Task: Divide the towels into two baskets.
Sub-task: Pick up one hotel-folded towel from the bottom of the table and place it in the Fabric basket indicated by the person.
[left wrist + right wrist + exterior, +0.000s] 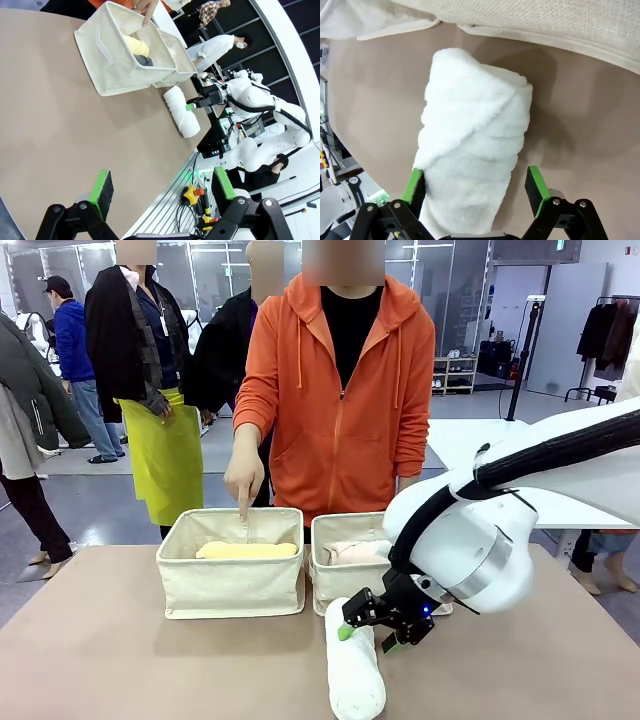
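Across the tan table (120, 660) from me, two cream canvas baskets stand side by side, and I read the left basket (232, 585) at about 11 o'clock from the table's near middle and the right basket (345, 585) at about 1 o'clock. I see the pale yellow towel (246, 551) lying lengthwise in the left basket, with a dark grey towel (145, 60) tucked beside it in my left wrist view. I see a light pink towel (350, 553) lying in the right basket. The white towel (355, 680) lies on the table just in front of the right basket, its long axis running from 12 to 6 o'clock. My right gripper (368, 637) sits at the towel's far end, jaws spread wide, one green pad on each side of the roll; I cannot tell whether the pads touch it. My left gripper (162, 190) hangs over bare table well away from the baskets, its fingers parted and nothing between them. A person in an orange hoodie (340, 410) stands at 12 o'clock, one hand (244, 478) pointing down into the left basket.
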Robot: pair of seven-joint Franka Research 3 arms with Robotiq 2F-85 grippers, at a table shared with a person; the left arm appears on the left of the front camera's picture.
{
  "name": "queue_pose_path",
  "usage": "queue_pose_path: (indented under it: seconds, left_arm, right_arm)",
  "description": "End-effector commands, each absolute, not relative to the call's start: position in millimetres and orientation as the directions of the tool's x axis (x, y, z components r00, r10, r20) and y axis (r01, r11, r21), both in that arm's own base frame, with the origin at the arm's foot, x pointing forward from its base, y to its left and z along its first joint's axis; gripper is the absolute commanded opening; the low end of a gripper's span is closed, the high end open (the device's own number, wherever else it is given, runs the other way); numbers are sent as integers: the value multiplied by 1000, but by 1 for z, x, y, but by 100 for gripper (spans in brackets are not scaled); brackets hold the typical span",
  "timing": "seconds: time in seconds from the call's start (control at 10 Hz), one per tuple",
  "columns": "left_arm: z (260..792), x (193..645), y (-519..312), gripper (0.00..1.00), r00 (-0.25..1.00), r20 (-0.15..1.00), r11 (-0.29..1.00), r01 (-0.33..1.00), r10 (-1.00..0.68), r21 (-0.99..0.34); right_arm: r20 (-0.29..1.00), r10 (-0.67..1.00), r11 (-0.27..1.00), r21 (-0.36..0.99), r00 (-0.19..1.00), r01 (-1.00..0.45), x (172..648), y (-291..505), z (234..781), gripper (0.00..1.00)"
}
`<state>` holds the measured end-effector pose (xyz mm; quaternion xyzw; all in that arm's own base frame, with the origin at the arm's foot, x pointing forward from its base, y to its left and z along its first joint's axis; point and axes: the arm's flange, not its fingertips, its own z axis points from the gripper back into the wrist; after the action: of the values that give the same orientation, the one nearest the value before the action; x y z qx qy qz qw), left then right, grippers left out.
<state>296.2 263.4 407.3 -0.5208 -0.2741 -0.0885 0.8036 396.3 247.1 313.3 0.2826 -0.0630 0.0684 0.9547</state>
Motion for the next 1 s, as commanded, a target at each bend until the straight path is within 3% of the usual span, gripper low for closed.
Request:
queue_pose_path:
  seconds: [0.0,0.3,0.4,0.5,0.6,0.7,0.8,0.9]
  left_arm:
    - [410,293,264,100,822,551,439,446,143,-780]
    - [410,293,264,100,822,551,439,446,143,-780]
    - [410,293,264,100,822,551,439,446,143,-780]
    - [410,293,264,100,822,551,439,446,143,-780]
    - [410,293,264,100,822,551,439,446,143,-780]
    - [410,293,264,100,822,551,439,446,143,-780]
    - [410,293,264,100,822,551,439,446,143,-780]
    - [410,293,264,100,822,551,439,446,143,-780]
  right_arm:
    - [126,59,852,510,990,-116,397,266,301,100]
    - [130,42,837,536,991,-106,394,279,298,100]
    - [135,44,837,536,990,-110,390,281,299,81]
    - [137,48,832,542,989,-116,387,280,301,81]
    - [136,49,830,545,990,-116,385,281,302,62]
    - [133,52,827,550,990,-118,384,281,303,75]
    - [131,54,825,552,990,-118,383,282,304,42]
    - [132,53,823,555,990,-118,382,283,307,56]
